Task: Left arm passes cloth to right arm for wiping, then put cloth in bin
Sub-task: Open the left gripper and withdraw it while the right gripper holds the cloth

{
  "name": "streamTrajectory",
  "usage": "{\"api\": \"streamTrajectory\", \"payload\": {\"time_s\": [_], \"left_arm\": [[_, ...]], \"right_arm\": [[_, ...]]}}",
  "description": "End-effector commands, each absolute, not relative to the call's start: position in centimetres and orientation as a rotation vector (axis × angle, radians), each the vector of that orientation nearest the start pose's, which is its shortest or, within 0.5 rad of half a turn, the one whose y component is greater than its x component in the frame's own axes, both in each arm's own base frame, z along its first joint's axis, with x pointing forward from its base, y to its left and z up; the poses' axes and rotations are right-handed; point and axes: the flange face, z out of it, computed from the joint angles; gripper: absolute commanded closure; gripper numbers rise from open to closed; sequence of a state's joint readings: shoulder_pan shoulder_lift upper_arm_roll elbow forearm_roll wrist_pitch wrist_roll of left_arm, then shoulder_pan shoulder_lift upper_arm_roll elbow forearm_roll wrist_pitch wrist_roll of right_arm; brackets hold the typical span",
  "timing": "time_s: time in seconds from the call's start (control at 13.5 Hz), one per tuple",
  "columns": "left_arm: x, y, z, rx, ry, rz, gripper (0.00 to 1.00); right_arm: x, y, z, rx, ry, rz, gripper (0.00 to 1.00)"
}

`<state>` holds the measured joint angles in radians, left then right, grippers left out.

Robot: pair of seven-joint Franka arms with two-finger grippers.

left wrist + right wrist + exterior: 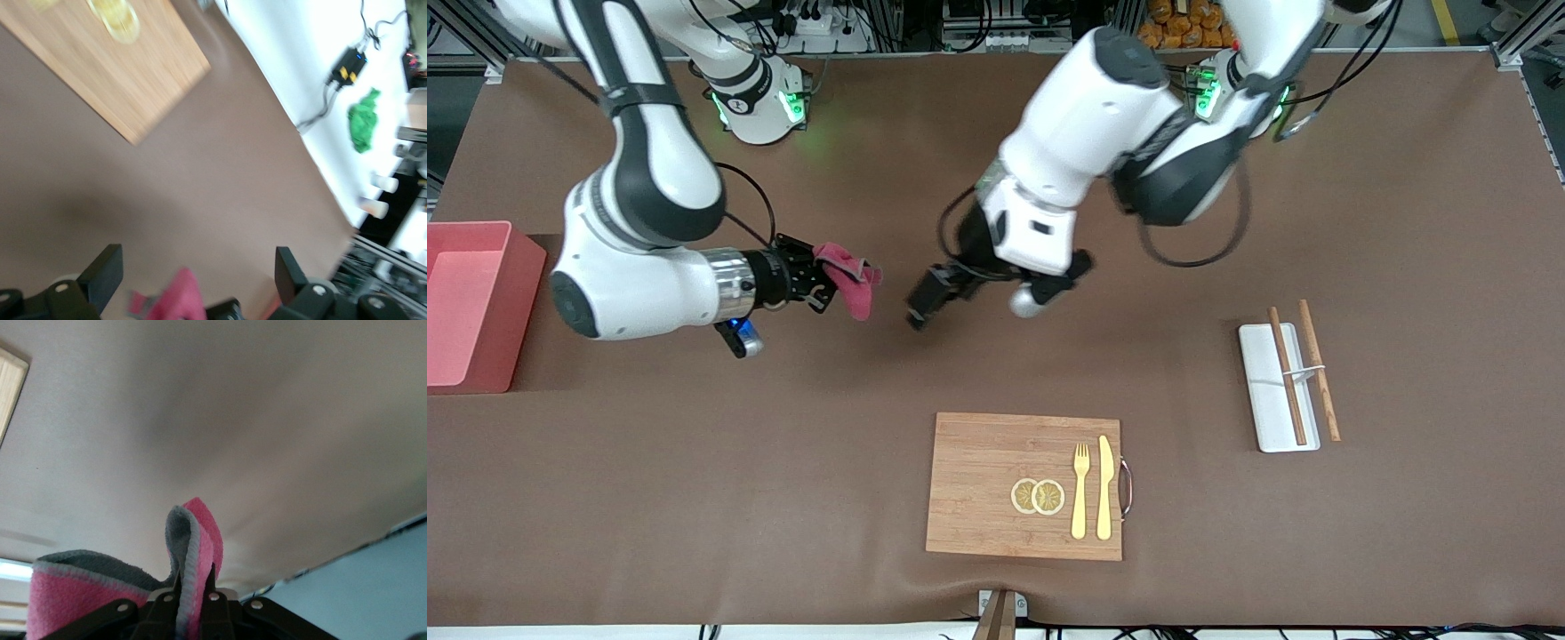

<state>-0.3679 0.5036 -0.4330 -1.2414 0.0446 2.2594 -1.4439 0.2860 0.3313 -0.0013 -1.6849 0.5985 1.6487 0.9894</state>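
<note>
Your right gripper (824, 283) pinched the cloth (851, 275); your left gripper (925, 302) hung spread beside it. Lower flat before wiping.

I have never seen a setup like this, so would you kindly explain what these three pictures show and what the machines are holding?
Two white robot arms work at a brown table. The front view looks down from a high camera facing them; the other two come from cameras on each arm's wrist. The right gripper, over bare table, has its jaws shut on a pink cloth, seen close up in the right wrist view. The left gripper, beside it over bare table, has its jaws open and empty. A pink bin sits at the right arm's end. Nearer the camera lies a cutting board with fork, knife and lemon slices; a white tray carries chopsticks.
</note>
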Motion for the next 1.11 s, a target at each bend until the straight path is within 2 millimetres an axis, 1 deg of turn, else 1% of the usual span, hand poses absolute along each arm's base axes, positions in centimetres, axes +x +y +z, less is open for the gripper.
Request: {"api": "streamTrajectory", "payload": {"time_s": [0.0,0.07,0.22,0.3,0.37,0.44,0.52,0.59,0.67,0.74,0.81,0.89,0.96,1.04], "left_arm": [[59.0,-39.7,57.1,2.635,0.757,0.211,0.00],[59.8,-37.1,57.3,2.713,0.660,0.220,0.00],[62.0,-30.6,57.9,2.814,0.570,0.220,0.00],[62.7,-27.9,57.9,2.867,0.482,0.212,0.00],[63.1,-25.3,58.0,2.915,0.397,0.198,0.00],[63.6,-22.7,57.9,2.945,0.368,0.173,0.00],[63.9,-19.8,58.5,2.965,0.365,0.163,0.00],[63.9,-17.7,58.4,2.997,0.310,0.125,0.00],[64.1,-15.7,58.4,3.019,0.247,0.104,0.00],[63.6,-14.3,59.2,3.042,0.157,0.109,0.00],[62.8,-12.4,59.4,3.093,0.064,0.099,0.00],[61.7,-11.4,59.7,3.134,-0.021,0.093,0.00],[60.7,-9.3,59.9,3.164,-0.046,0.086,0.00],[59.7,-8.0,60.2,3.175,-0.078,0.083,0.00]], "right_arm": [[55.6,24.4,35.5,-2.655,1.000,0.718,1.00],[55.0,24.0,33.2,-2.683,0.926,0.650,1.00],[54.7,23.0,30.0,-2.707,0.858,0.551,1.00],[54.3,22.4,28.0,-2.725,0.817,0.505,1.00],[53.9,21.6,26.4,-2.744,0.762,0.453,1.00],[53.4,20.7,24.7,-2.769,0.698,0.428,1.00],[53.0,19.9,23.4,-2.789,0.632,0.401,1.00],[53.3,17.7,21.8,-2.804,0.565,0.371,1.00],[53.8,14.9,20.3,-2.812,0.482,0.361,1.00],[54.6,10.9,19.6,-2.807,0.389,0.340,1.00],[55.0,7.1,18.8,-2.802,0.269,0.313,1.00],[55.3,3.3,18.3,-2.797,0.179,0.277,1.00],[55.5,-0.4,17.6,-2.789,0.093,0.242,1.00],[55.6,-4.1,17.2,-2.791,0.013,0.208,1.00]]}}
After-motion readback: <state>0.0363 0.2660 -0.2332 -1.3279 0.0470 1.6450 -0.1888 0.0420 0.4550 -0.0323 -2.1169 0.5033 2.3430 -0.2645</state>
